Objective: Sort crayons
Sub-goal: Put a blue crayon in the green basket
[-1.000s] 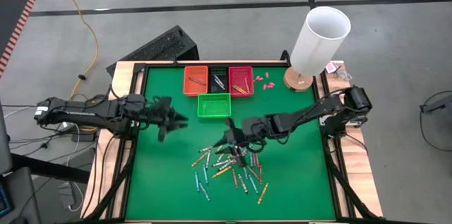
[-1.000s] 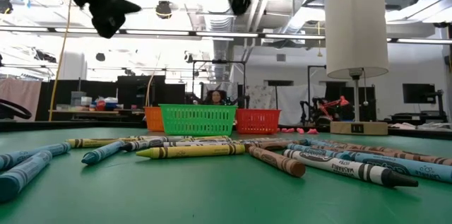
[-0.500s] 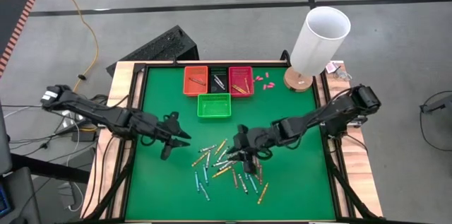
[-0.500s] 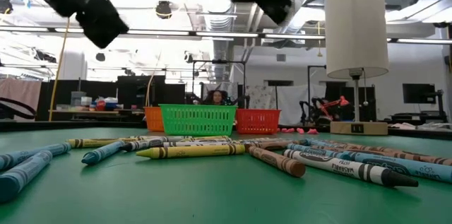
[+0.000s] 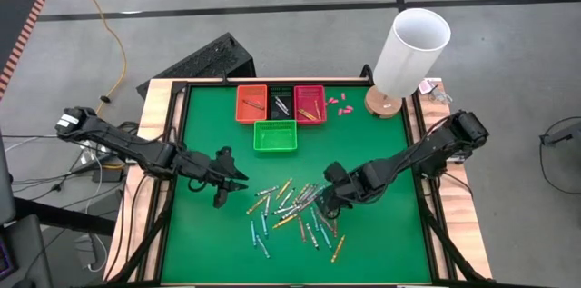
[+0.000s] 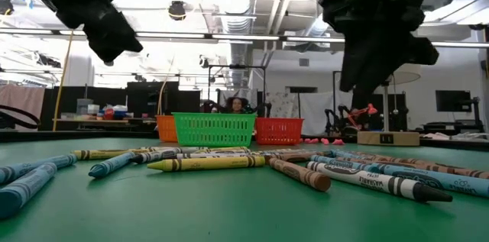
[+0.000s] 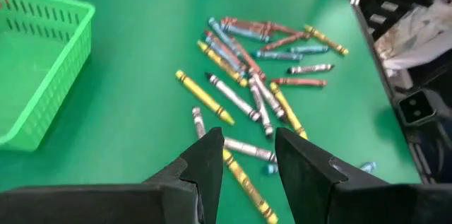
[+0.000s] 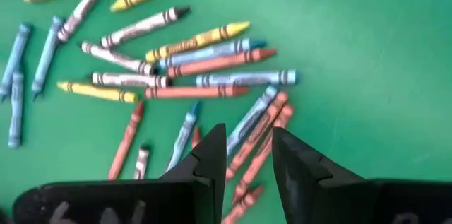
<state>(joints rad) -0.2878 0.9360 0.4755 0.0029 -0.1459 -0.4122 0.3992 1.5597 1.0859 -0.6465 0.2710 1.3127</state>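
Note:
Several crayons [image 5: 292, 212] in yellow, blue, grey-white and reddish colours lie flat and scattered on the green table top [image 5: 209, 233]. They also show in the low view [image 6: 206, 162]. My left gripper [image 5: 232, 179] is open and empty, above the table to the left of the pile; its wrist view [image 7: 247, 155] looks over the crayons [image 7: 247, 75]. My right gripper [image 5: 328, 200] is open and empty, above the pile's right part, over reddish crayons [image 8: 258, 136].
A green basket [image 5: 275, 136] stands behind the pile. Orange [image 5: 251, 103], black [image 5: 280, 103] and red [image 5: 310, 104] baskets stand in a row at the far edge. A few pink bits [image 5: 338, 104] and a white lamp [image 5: 408, 47] are at the far right.
My left gripper has gone toward the near edge and the crayons. My right gripper has gone toward the right edge, over the pile's right part, and has come down into the low view. The crayons have kept still.

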